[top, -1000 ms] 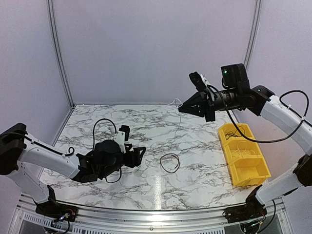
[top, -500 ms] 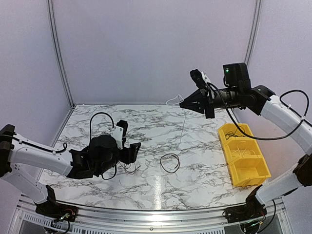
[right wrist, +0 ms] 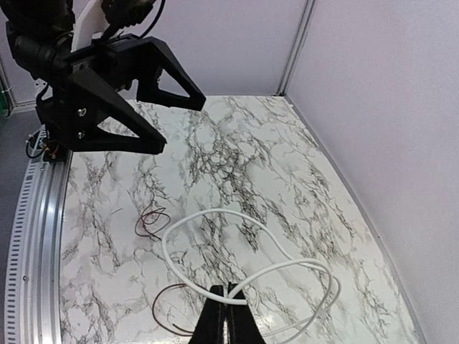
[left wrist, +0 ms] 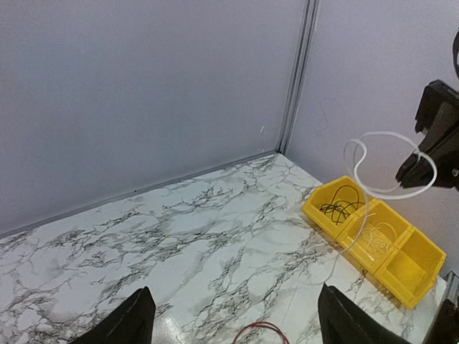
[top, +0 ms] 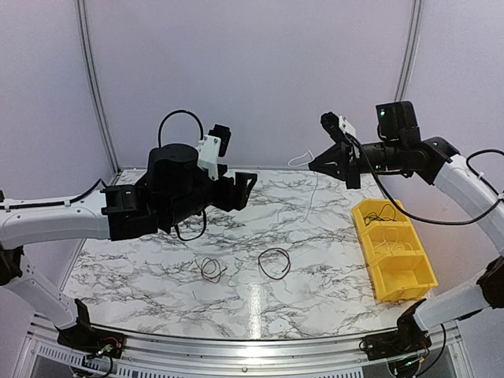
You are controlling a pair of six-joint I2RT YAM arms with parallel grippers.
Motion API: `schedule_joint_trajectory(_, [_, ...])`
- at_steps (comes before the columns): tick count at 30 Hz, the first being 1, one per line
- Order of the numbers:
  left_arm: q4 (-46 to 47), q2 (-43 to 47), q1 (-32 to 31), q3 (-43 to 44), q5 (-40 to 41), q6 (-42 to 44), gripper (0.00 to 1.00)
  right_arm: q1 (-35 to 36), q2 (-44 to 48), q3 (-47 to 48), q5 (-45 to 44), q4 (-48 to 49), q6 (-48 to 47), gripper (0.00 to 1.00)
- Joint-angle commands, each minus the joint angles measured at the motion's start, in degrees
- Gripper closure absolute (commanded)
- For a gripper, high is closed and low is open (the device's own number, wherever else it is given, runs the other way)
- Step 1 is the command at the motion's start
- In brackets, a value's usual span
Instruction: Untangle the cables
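The left arm [top: 59, 220] is stretched out level above the counter [top: 331, 299], its jaws spread wide with nothing between them. The right arm [top: 465, 177] is raised high at the far right, its jaws closed on one white cable [right wrist: 215, 211], which dangles clear of the counter. Two small dark cable loops are counted on the counter, one tangled [top: 209, 269] and one round [top: 261, 261], near each other, and one yellow three-compartment bin [top: 427, 277] is seen at the right with further cables inside, too fine to count.

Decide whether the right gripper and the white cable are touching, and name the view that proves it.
Touching. The right wrist view shows the right gripper with jaws shut on the white cable.
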State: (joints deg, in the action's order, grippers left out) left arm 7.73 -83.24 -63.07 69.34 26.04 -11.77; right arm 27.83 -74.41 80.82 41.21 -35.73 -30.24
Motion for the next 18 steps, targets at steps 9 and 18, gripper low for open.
schedule_joint_trajectory(9, [-2.09, -4.76, 0.52, -10.2, 8.8, 3.44, 0.08, -11.38, 5.32, -0.91, -14.29, -12.52, -9.7, 1.0])
schedule_joint_trajectory(18, [-4.13, -3.27, -0.42, -9.33, 6.12, 0.44, 0.08, -23.3, 9.56, -2.24, -23.57, -19.8, -19.46, 1.0])
